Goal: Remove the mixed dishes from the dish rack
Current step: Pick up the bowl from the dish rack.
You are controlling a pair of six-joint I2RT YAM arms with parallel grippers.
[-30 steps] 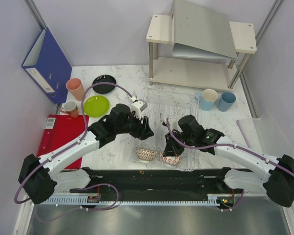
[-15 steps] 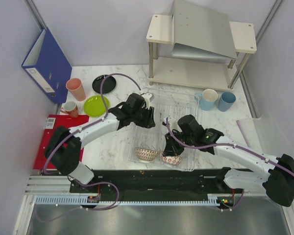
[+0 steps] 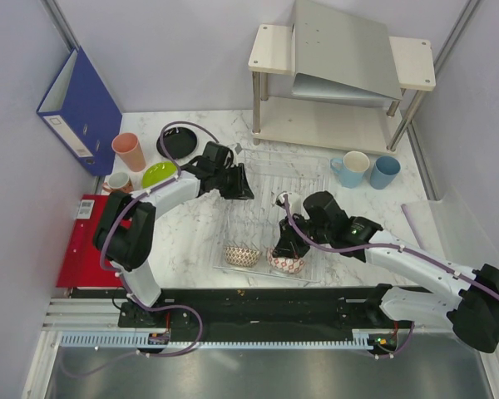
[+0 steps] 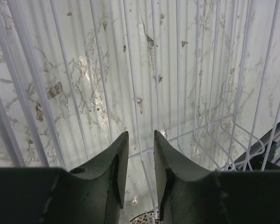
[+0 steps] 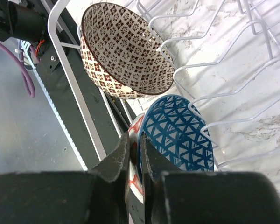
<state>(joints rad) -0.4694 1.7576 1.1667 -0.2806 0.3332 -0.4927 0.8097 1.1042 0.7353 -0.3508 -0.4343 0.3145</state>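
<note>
Pinching the likely slick, breakable red-white bowl [image 5: 177,135] by its rim, lower middle, with the right hand [image 5: 134,140]; left hand [image 4: 140,136] slightly parted.

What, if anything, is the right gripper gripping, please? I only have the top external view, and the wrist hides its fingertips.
Observer: In the right wrist view, the right gripper is shut on the rim of the red-white bowl, with one finger inside and one outside.
Operator: Thank you. What does the inside of that bowl look like?
Observer: It is blue with a pattern of white triangles.
Operator: And is the left gripper gripping anything?
Observer: In the left wrist view, the left gripper is slightly open. A thin wire of the dish rack runs between its fingers, but they are not clamped on it.
</note>
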